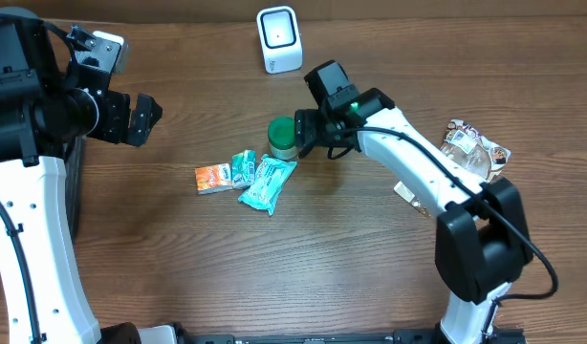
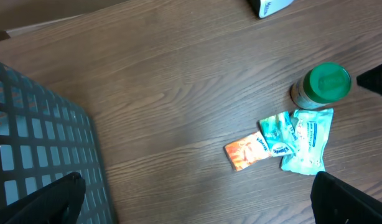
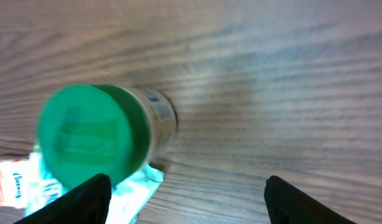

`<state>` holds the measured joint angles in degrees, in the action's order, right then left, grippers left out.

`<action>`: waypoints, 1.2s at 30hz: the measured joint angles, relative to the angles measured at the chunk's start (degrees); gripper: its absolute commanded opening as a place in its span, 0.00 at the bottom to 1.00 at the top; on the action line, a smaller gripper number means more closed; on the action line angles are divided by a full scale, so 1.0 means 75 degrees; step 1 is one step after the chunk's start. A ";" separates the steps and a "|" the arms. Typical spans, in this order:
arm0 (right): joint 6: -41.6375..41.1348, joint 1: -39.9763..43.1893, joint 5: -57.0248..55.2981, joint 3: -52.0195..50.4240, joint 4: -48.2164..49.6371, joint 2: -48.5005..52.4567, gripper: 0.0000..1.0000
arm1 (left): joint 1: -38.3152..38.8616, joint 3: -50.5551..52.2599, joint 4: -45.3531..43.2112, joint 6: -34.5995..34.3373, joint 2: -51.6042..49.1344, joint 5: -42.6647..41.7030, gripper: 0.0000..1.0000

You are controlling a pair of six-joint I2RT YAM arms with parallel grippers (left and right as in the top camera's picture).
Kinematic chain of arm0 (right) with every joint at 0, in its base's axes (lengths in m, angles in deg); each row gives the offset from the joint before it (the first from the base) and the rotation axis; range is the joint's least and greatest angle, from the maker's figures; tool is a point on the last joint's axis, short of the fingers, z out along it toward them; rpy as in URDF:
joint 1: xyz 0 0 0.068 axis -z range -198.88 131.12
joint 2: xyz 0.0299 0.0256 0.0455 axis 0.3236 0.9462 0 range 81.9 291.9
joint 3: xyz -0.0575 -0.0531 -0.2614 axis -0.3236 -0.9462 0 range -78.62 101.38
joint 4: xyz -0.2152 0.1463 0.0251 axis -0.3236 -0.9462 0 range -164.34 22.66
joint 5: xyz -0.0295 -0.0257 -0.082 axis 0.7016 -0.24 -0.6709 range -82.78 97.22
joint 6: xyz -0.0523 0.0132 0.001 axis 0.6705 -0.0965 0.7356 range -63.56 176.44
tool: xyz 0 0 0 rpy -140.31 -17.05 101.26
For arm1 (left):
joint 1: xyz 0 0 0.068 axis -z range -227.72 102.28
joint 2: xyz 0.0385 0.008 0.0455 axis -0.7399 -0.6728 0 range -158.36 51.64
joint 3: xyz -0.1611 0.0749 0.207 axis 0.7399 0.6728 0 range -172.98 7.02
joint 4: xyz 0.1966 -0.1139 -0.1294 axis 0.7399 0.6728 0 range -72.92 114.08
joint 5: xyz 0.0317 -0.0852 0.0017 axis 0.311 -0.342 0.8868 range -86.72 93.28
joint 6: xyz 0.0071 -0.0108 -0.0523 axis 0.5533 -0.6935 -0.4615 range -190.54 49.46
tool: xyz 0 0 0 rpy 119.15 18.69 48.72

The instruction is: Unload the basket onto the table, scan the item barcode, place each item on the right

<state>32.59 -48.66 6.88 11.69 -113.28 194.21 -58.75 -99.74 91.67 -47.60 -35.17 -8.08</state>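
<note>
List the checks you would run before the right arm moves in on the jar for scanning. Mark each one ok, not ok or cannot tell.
1. The right gripper is open: ok.
2. The jar sits centred between its fingers: not ok, it is off to one side.
3. The jar stands upright: ok.
4. The barcode side of the jar is known: cannot tell.
5. Nothing lies between the jar and the scanner: ok.
6. The left gripper is open and well away from the jar: ok.
</note>
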 measured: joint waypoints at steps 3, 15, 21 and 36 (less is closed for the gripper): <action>0.0688 -0.0096 -0.0067 0.0000 0.0411 -0.0128 0.87 | 0.0000 0.0000 0.0003 0.0000 0.0000 -0.0003 1.00; -0.0525 -0.0600 -0.0236 0.0000 0.0970 0.0015 1.00 | 0.0000 0.0000 0.0003 0.0000 0.0000 -0.0003 1.00; -0.2087 -0.0746 -0.0501 0.0000 0.1326 0.0414 1.00 | 0.0000 0.0000 0.0003 0.0000 0.0000 -0.0003 1.00; -0.3867 -0.1276 -0.1274 0.0000 0.1329 0.1046 0.85 | 0.0000 0.0000 0.0003 0.0000 0.0000 0.0000 1.00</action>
<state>3.58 -58.24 -2.67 11.69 -103.31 202.06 -58.75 -99.74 91.69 -47.60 -35.17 -8.08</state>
